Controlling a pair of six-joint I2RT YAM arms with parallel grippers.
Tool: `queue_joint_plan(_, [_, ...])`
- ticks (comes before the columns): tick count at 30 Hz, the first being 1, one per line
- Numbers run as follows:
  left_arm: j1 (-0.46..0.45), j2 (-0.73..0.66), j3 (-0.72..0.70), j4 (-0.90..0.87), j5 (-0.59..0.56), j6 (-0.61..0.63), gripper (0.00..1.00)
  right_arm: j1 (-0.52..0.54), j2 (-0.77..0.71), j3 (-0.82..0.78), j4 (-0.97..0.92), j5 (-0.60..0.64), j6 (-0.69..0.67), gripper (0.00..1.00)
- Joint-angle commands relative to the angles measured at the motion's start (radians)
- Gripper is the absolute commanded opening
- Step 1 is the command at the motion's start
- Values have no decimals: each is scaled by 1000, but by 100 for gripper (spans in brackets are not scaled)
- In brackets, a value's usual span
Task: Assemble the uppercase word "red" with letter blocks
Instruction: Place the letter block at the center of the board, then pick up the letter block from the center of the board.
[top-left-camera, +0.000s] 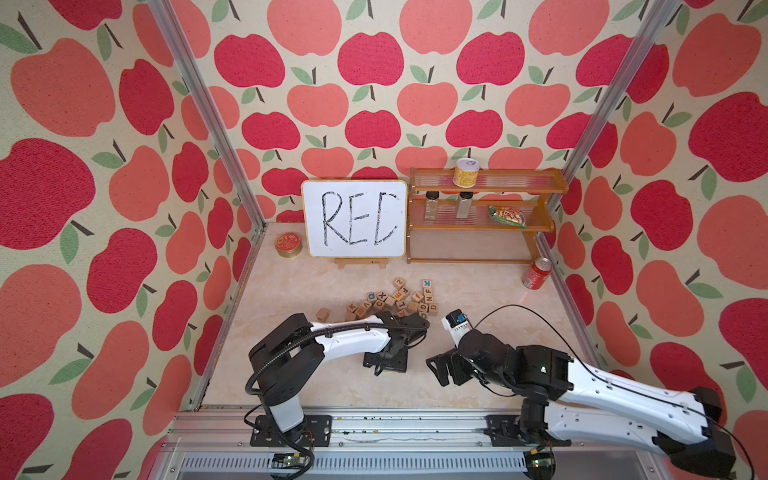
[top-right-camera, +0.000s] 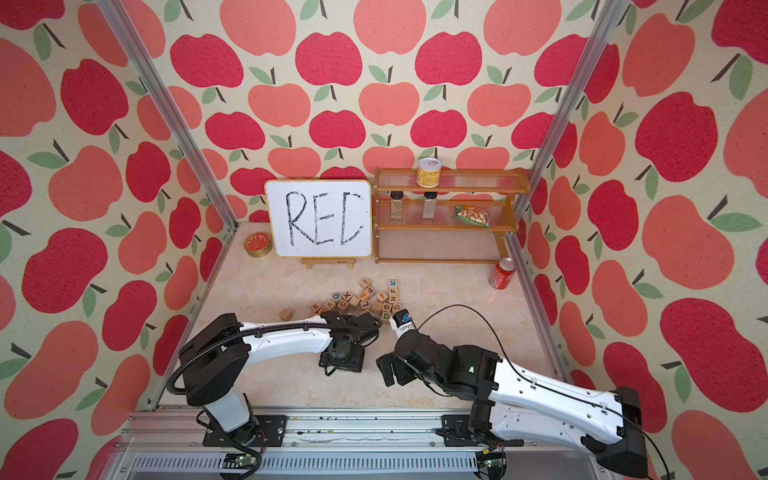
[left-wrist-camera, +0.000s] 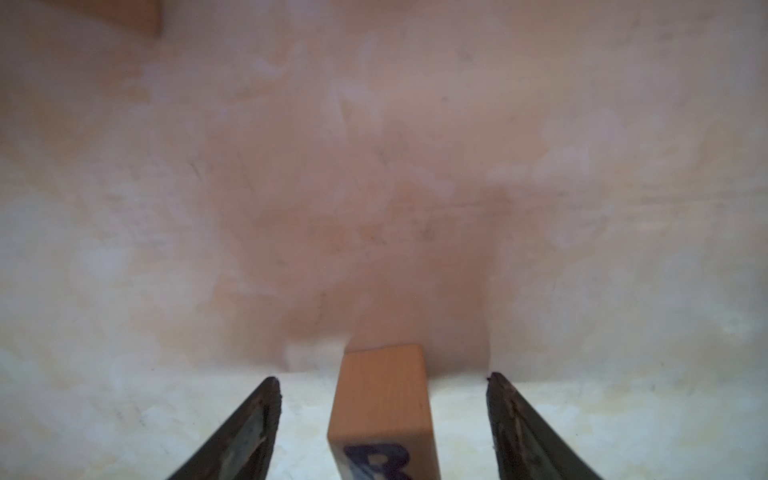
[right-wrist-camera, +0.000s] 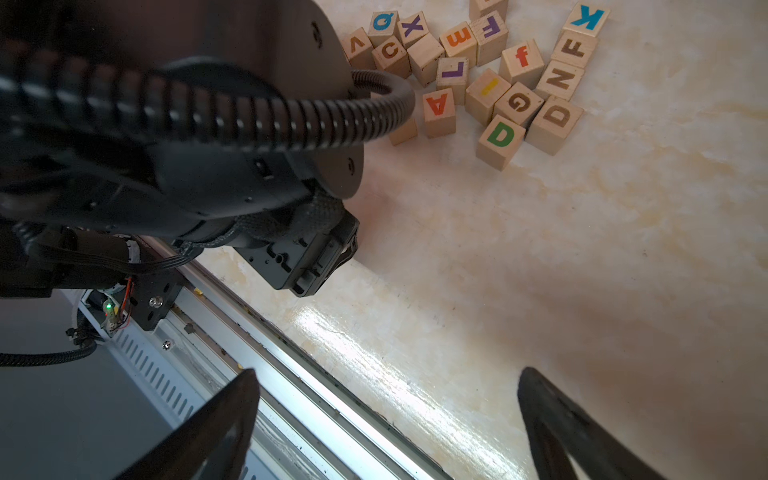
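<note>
Wood, pale and square-cut: the R block (left-wrist-camera: 380, 399) stands on the table (left-wrist-camera: 374, 166) between the tips of the left pincer (left-wrist-camera: 382, 378). The pincer is spread, with bare table showing on both sides, and neither tip touches the block. The purple letter sits on the face nearest the wrist camera and is cut off by the frame edge.

The right pincer (right-wrist-camera: 386, 372) is also spread wide and holds nothing. It hangs over bare table near the front rail.

Farther out, the green D block (right-wrist-camera: 500, 139) lies at the near edge of the heap of blocks (right-wrist-camera: 478, 62), touching a brown D block (right-wrist-camera: 557, 118). I cannot pick out a blue E there.

The step in hand looks like the end of placing the first letter. Next, the left pincer should lift clear without nudging the R block. The E must then be found and set just beside it.
</note>
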Motion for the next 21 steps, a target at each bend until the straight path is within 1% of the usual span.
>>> queue_joint_plan(1, [21, -51, -8, -24, -27, -8, 92, 7, 10, 18, -25, 18, -4, 99])
queue_joint_plan(3, [36, -72, -9, -24, -30, -4, 100, 6, 16, 22, -21, 11, -7, 99])
queue_joint_plan(9, [93, -132, -1, -34, -28, 19, 99, 4, 34, 26, -11, 3, -18, 99])
queue_joint_plan(15, [152, -171, 32, -64, -31, 64, 99, -30, 36, 31, 13, -1, -51, 99])
queue_joint_plan(18, [186, -190, 41, -75, -29, 83, 99, -69, 41, 43, 13, -26, -71, 99])
queue_joint_plan(21, [220, -210, 45, -81, -22, 99, 99, -129, 50, 61, 5, -50, -94, 99])
